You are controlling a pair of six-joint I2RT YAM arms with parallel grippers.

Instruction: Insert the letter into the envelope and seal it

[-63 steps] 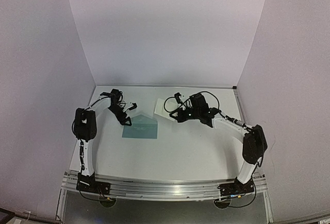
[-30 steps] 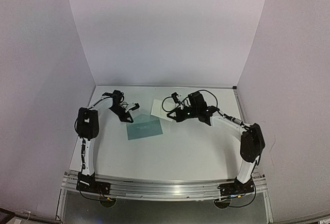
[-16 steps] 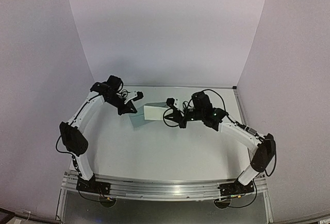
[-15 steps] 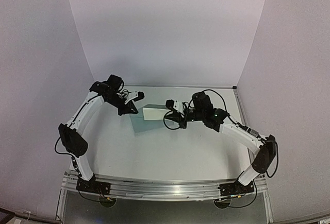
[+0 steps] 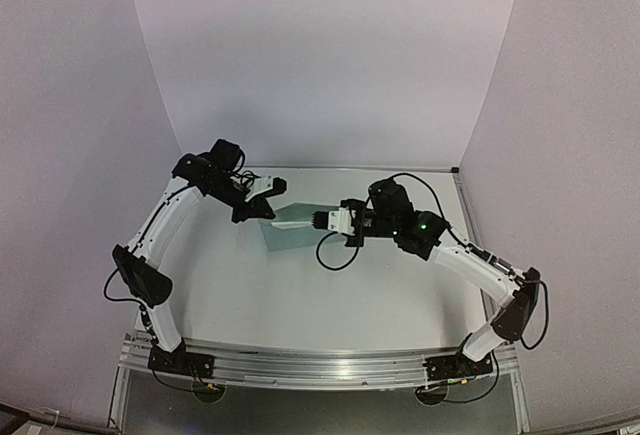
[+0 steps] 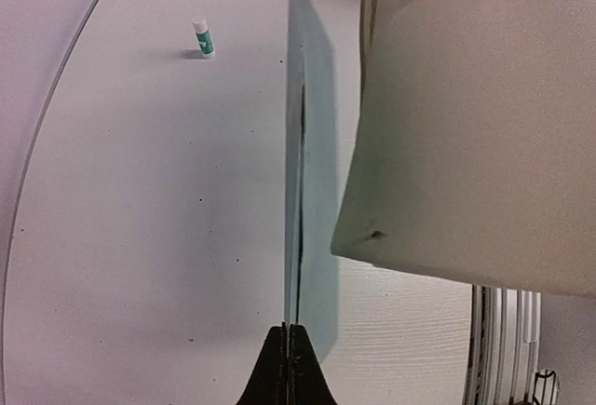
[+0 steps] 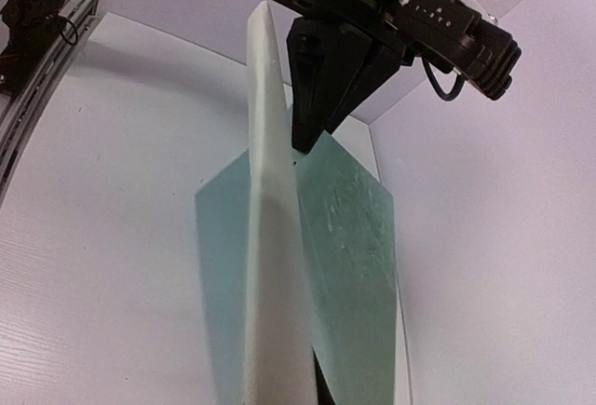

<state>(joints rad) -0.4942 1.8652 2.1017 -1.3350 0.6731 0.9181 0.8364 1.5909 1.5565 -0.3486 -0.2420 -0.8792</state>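
Note:
The teal envelope (image 5: 286,237) hangs tilted above the table, and my left gripper (image 5: 256,211) is shut on its edge. The left wrist view shows the envelope (image 6: 296,182) edge-on, running straight out from my shut fingertips (image 6: 279,372). The cream letter (image 5: 290,223) is pinched in my right gripper (image 5: 314,220) and lies against the envelope's upper face. From the right wrist, the letter (image 7: 268,237) stands edge-on with the envelope (image 7: 352,256) spread to either side of it, and the left gripper (image 7: 300,144) sits at the far end. The letter hides most of my right fingers.
A small glue stick (image 6: 202,36) stands upright on the white table, far from the envelope. The aluminium rail (image 5: 320,365) runs along the near edge. Pale purple walls (image 5: 320,55) close off the back and both sides.
Both arms have risen and taken the envelope and the letter off the table. The right gripper has swung the letter left, onto the tilted envelope.

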